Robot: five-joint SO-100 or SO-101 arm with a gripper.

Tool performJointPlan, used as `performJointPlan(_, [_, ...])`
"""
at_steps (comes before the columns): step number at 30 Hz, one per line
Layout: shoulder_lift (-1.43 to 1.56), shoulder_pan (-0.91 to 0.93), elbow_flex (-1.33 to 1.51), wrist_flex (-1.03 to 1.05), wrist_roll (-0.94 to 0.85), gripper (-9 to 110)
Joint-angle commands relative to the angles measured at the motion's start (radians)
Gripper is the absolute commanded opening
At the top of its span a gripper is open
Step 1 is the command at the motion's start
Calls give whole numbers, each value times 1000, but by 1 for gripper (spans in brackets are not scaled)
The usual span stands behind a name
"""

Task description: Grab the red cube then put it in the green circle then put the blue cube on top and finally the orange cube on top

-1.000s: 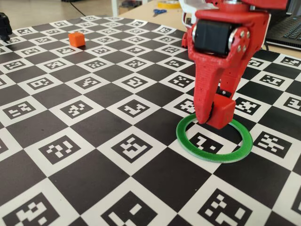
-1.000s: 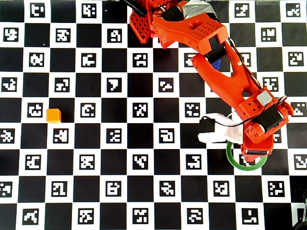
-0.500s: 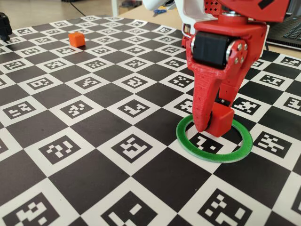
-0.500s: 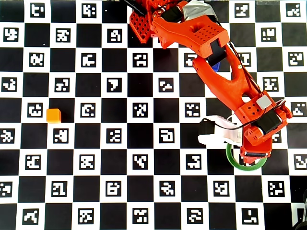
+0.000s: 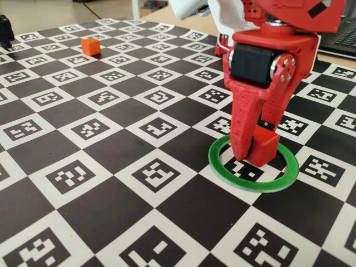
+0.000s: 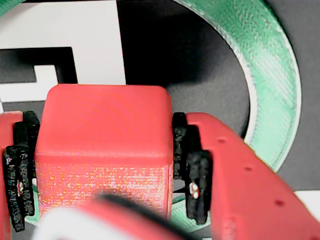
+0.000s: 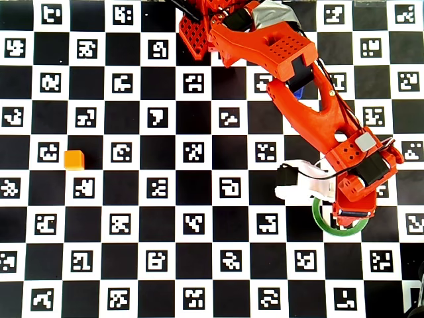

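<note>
My red gripper (image 5: 253, 154) is shut on the red cube (image 5: 262, 148) and holds it low inside the green circle (image 5: 214, 161). I cannot tell whether the cube touches the mat. In the wrist view the red cube (image 6: 102, 145) fills the space between the black pads (image 6: 192, 170), with the green circle (image 6: 270, 85) curving round behind it. From overhead the gripper (image 7: 350, 213) covers most of the green circle (image 7: 316, 218). The orange cube (image 5: 90, 46) sits far off at the back left; overhead the orange cube (image 7: 74, 159) is at the left. Only a sliver of the blue cube (image 7: 297, 90) shows under the arm.
A black-and-white checkered marker mat (image 7: 192, 218) covers the table. The arm's base (image 7: 199, 33) stands at the top edge in the overhead view. A laptop (image 5: 340, 33) lies at the back right and a black object (image 5: 5, 30) at the back left.
The gripper has come down with the red cube, from above the ring's rim to low inside the ring. The orange cube has not moved.
</note>
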Motion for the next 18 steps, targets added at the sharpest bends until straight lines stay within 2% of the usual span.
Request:
performJointPlan(1, [29, -12, -69, -18, -9, 10])
performJointPlan(8, [25, -6, -64, -17, -3, 10])
performJointPlan(15, [28, -5, -67, -12, -14, 29])
performJointPlan(18, [28, -3, -72, -8, -11, 34])
